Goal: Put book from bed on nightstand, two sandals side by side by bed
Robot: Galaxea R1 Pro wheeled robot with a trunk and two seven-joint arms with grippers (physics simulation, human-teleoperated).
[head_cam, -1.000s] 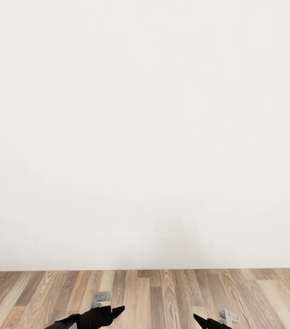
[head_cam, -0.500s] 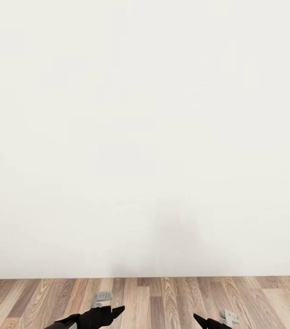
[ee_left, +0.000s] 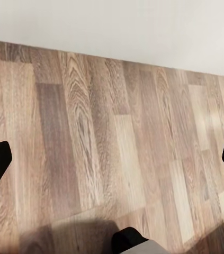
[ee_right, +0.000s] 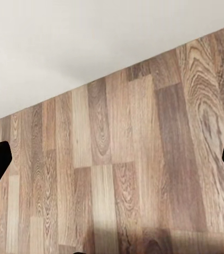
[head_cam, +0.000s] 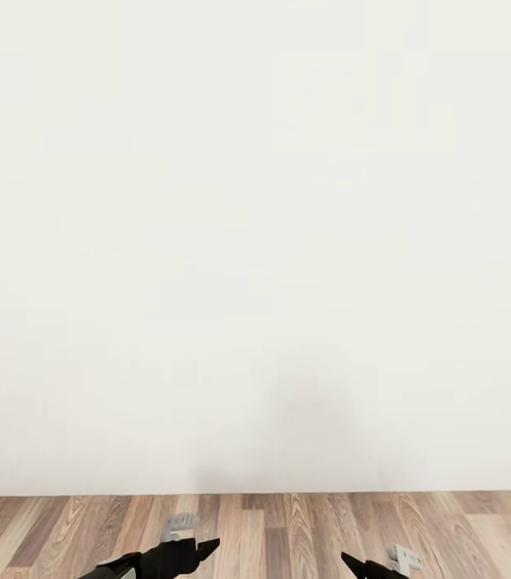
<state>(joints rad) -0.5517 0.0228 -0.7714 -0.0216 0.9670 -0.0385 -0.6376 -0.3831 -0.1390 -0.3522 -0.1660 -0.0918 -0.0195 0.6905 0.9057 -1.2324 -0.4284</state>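
I face a plain white wall above brown wood-plank floor (boards run toward the wall). My left black pincer and right black pincer both hang released, fingertips spread wide.

Blank white wall close ahead, open plank floor beneath both pincers.

Plain white wall, brown wood-plank floor meeting its base, faint grey shadow on wall

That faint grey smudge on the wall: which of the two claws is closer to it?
Right. The right gripper sits almost straight below the smudge; the left gripper is off to its left.
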